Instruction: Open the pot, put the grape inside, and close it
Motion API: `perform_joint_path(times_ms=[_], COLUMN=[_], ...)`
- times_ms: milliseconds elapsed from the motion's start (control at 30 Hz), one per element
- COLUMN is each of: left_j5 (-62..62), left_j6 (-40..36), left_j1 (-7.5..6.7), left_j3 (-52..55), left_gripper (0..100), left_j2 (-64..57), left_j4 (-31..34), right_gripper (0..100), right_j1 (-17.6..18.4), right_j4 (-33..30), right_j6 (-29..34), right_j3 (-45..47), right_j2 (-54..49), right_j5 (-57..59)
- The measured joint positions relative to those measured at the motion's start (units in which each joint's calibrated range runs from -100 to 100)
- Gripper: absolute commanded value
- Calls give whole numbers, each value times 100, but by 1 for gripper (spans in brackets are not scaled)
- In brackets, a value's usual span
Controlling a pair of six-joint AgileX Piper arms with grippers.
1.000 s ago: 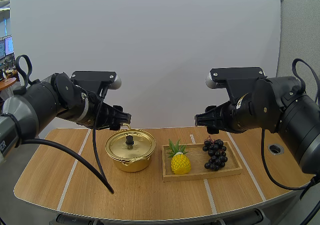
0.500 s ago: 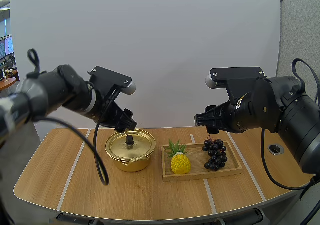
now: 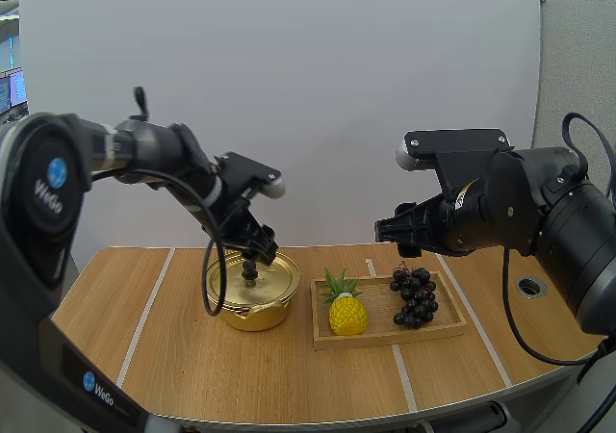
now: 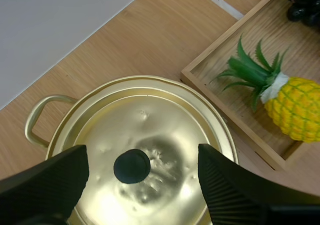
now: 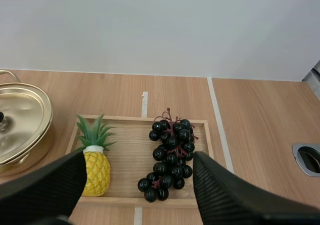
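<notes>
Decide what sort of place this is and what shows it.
Probably a robotics test bench: left arm and right arm reach over a wooden table staging a lidded pot and a toy-like pineapple.

A wooden table (image 3: 289, 375) with a pale oak grain and a rounded near edge spans the scene. Thin white stripes (image 3: 143, 320) run across its top from near to far. Toward the far right of the tabletop sits a grey-rimmed cable hole (image 3: 530, 286). Behind the table stands a plain white panel (image 3: 289, 87), wide and evenly lit, with no hard shadows on it. To the right of the panel is a grey wall (image 3: 576, 67). Past the panel's left edge a narrow strip of the room (image 3: 8, 77) shows, too small to tell much.
</notes>
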Motion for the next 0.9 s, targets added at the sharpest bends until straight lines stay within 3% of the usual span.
perform_joint_path(times_ms=[267, 900], left_j5=[-196, 23], left_j6=[-91, -275], left_j1=[-34, -34], left_j3=[-486, -575], left_gripper=[100, 100], left_j2=[943, 1124], left_j4=[235, 630], right_gripper=[100, 100], right_j1=[0, 0], right_j4=[0, 0], right_j6=[0, 0], right_j3=[0, 0], right_j2=[0, 0], right_j5=[0, 0])
